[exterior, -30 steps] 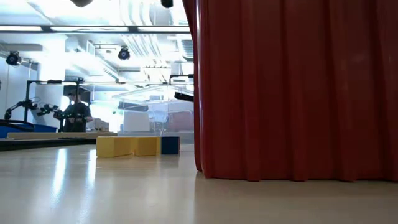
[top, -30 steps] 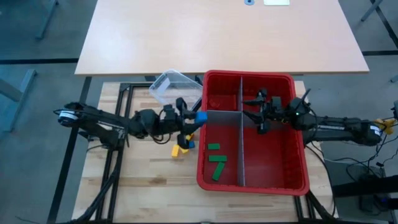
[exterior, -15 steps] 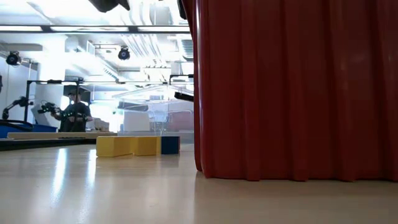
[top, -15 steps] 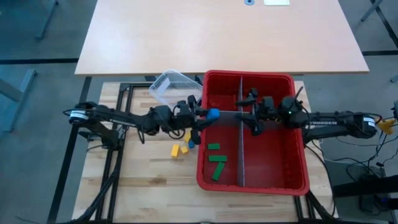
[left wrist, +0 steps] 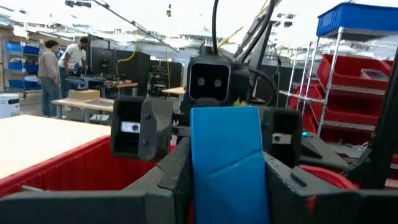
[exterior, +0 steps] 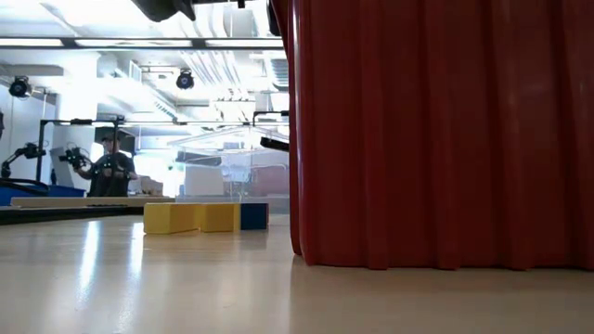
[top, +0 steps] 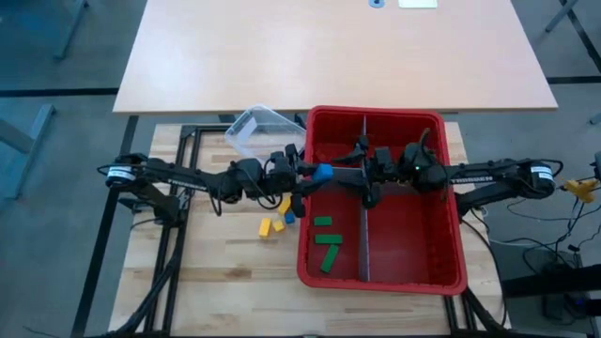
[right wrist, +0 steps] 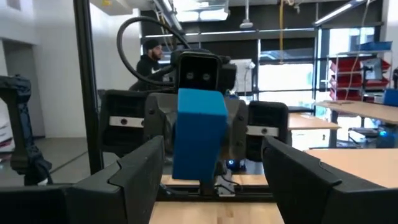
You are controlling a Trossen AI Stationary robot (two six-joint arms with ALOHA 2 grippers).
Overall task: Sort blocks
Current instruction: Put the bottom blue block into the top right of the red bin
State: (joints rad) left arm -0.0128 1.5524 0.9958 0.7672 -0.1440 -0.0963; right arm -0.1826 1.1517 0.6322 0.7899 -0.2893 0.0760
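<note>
My left gripper (top: 317, 174) is shut on a blue block (top: 324, 172), held in the air just inside the left wall of the red bin (top: 451, 272). My right gripper (top: 361, 173) is open and faces it from the right, over the bin's middle divider. In the right wrist view its fingers (right wrist: 140, 171) stand wide on either side of the blue block (right wrist: 199, 134) without touching it. Green blocks (top: 327, 246) lie on the bin floor in the near left compartment. Yellow blocks (top: 270, 225) and a blue one (top: 288, 217) lie on the table left of the bin. My left gripper pinches the blue block by two opposite sides (left wrist: 198, 180) between its two fingers. The fingers come level from the table's left. The block's free end sticks out past the fingertips toward my right gripper. It is lifted clear above the bin.
A clear plastic tub (top: 258, 131) lies on the table by the bin's far left corner. Grey divider panels (top: 364, 235) split the bin into compartments. In the low view the bin's red wall (exterior: 436, 130) fills the right half. People stand in the room beyond the table (left wrist: 62, 62).
My left gripper has carried the blue block toward the table's right, over the bin's left wall, then kept still. My right gripper has gone toward the table's left, closing in on the blue block, with its fingers open.
</note>
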